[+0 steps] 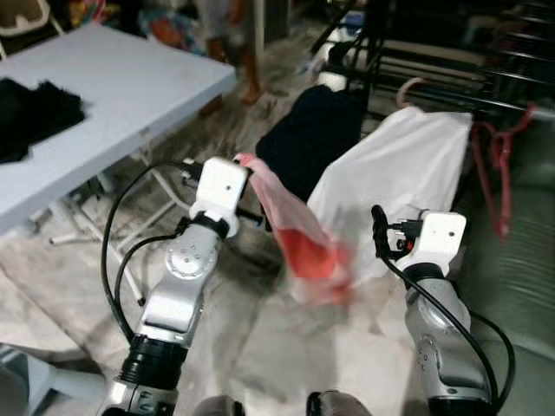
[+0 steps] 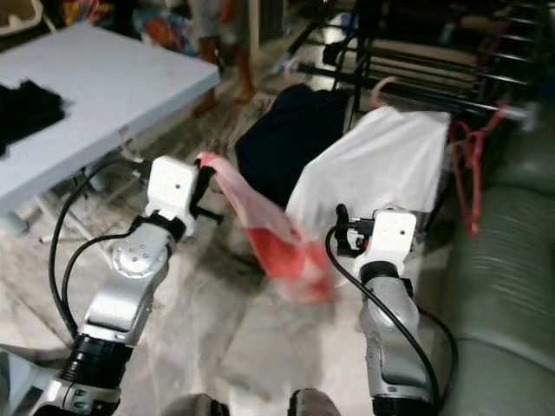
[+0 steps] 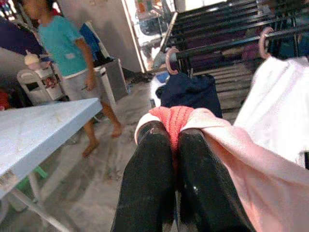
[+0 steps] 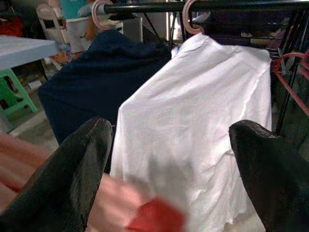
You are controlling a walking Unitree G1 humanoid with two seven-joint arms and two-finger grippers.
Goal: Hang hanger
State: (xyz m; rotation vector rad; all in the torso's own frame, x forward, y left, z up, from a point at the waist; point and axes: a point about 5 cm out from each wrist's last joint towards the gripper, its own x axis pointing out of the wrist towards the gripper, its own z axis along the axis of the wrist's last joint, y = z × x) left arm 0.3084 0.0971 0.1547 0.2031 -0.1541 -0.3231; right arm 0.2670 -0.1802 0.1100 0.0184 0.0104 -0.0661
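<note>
Ahead of me, black metal drying rack [image 4: 203, 6] carrying a white shirt [image 1: 403, 169] and navy garment [image 1: 312, 139] | left gripper [image 3: 175, 140], fingers pinched on a pink-and-red garment [image 1: 299, 234], hanger unseen | right gripper [image 4: 169, 159] spread, idle | carrying step; next I raise it to the rail.

table [image 1: 130, 95] off to the left, clothes rack [image 1: 451, 82] ahead, two shirts [image 4: 203, 121] hung side by side on it, spare hangers [image 1: 496, 165] at its right end, sofa [image 2: 512, 286] far right
</note>
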